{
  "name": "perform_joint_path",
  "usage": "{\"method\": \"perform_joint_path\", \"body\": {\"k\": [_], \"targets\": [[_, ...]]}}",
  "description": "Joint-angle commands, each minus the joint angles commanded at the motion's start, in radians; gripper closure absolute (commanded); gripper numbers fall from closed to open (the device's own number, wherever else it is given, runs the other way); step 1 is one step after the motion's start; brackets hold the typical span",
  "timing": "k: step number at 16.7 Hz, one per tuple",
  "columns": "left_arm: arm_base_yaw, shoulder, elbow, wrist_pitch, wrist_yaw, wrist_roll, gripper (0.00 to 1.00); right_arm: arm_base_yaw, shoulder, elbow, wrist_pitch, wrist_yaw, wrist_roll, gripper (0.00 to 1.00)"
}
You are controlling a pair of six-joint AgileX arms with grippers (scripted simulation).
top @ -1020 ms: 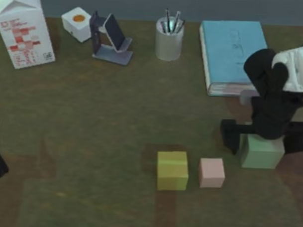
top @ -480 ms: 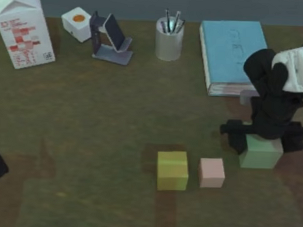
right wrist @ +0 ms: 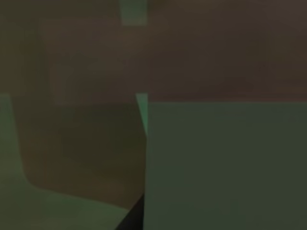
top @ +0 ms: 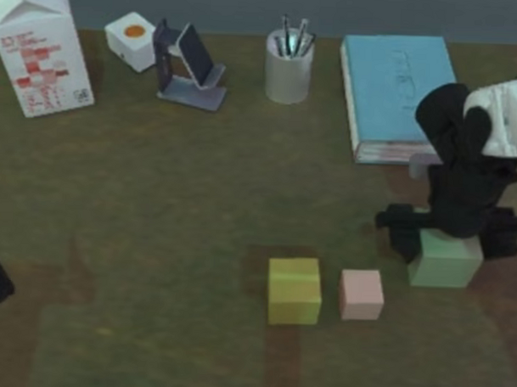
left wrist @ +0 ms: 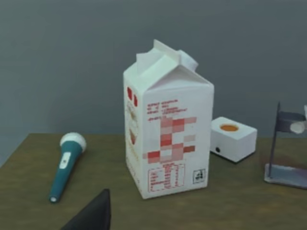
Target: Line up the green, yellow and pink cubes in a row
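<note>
- You are viewing a rendered desk setting, office-like.
- Desk items: pen cup (top: 288,67), blue book (top: 396,88), phone stand (top: 188,68).
- Further items: milk carton (left wrist: 165,122), microphone (left wrist: 67,163), plain grey wall (left wrist: 72,57).

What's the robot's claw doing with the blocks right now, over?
Right claw down over green cube, fingers straddling it. Yellow cube and pink cube side by side, apart. Left arm parked at table's left edge. Nothing in the way.

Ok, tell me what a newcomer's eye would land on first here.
The right claw sits over the green cube at the table's right. The yellow cube and pink cube wait side by side at the front centre. A tall milk carton dominates the back left corner.
</note>
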Motion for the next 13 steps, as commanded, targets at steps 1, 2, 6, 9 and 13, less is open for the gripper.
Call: {"method": "perform_joint_path", "body": {"k": [1,2,6,9,13], "targets": [[0.000,0.000,0.000,0.000,0.000,0.000,0.00,0.000,0.000,0.000,0.000,0.000,0.000,1.00],[0.000,0.000,0.000,0.000,0.000,0.000,0.00,-0.002,-0.007,0.002,-0.003,0.002,0.000,1.00],[0.000,0.000,0.000,0.000,0.000,0.000,0.00,-0.001,-0.040,0.045,-0.077,0.002,0.002,1.00],[0.000,0.000,0.000,0.000,0.000,0.000,0.00,0.004,-0.093,0.100,-0.197,0.002,0.000,1.00],[0.000,0.000,0.000,0.000,0.000,0.000,0.00,0.007,-0.126,0.128,-0.249,0.001,-0.003,1.00]]}}
